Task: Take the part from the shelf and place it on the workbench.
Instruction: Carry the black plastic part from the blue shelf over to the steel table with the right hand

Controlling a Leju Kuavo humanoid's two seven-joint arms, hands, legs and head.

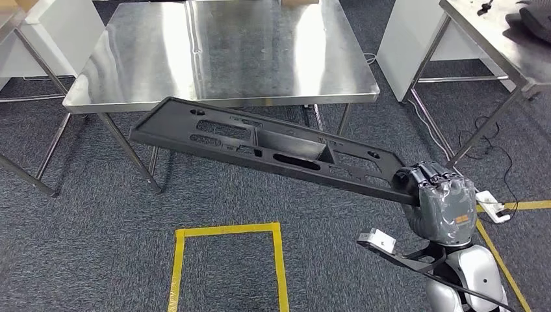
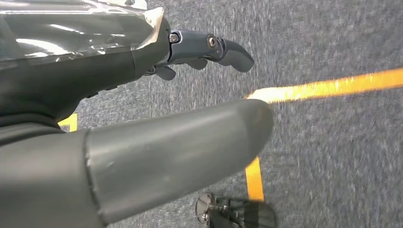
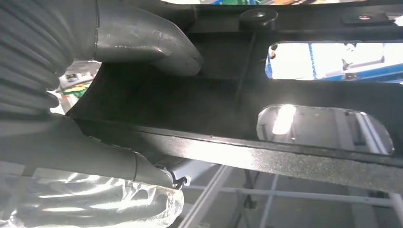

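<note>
A long black plastic part (image 1: 260,144) with slots and a central recess hangs in the air in front of the steel workbench (image 1: 221,52), its far end just below the bench's near edge. My right hand (image 1: 442,201) grips the part's near end. In the right wrist view the thumb (image 3: 142,40) and fingers clamp the black part (image 3: 285,156) from both sides. My left hand (image 2: 142,118) hangs over the grey carpet, holding nothing, its fingers (image 2: 214,50) apart from the thumb.
A yellow tape rectangle (image 1: 227,260) marks the carpet in front of the bench. A second steel table (image 1: 500,39) stands at the right, with cables and a white power strip (image 1: 490,205) on the floor beside it. White cabinets stand behind.
</note>
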